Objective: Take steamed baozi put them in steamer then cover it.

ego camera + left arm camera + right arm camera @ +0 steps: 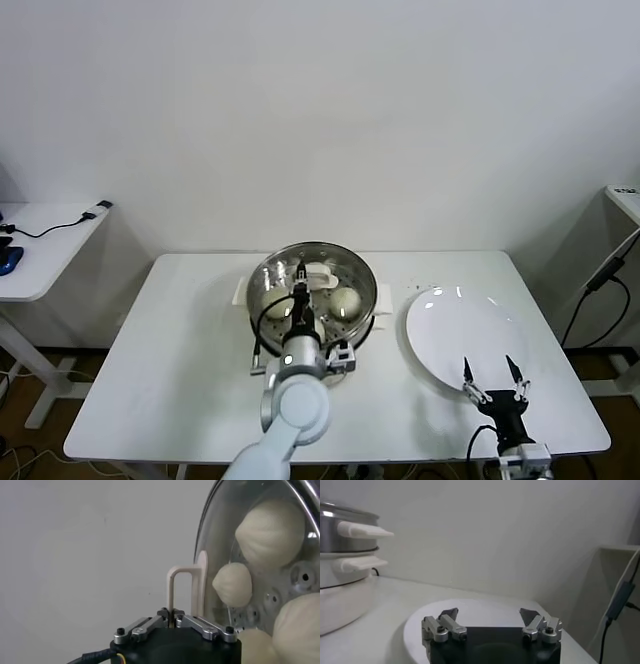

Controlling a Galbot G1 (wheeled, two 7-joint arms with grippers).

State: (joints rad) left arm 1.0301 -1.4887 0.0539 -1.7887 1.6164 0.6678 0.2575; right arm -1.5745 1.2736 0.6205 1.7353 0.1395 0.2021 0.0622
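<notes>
Since the lid (312,282) already sits on the steamer (362,318), with buns (345,301) visible beneath the glass, what matters for you is the handle (186,587): it stands upright directly under the left gripper (300,279), pinched between closed fingers. The right gripper (491,374) waits spread wide and empty, near right, over the plate (445,330).

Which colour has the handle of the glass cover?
White, slightly cream. The cover's handle shows best in the left wrist view, where the left end effector is shut on it.
</notes>
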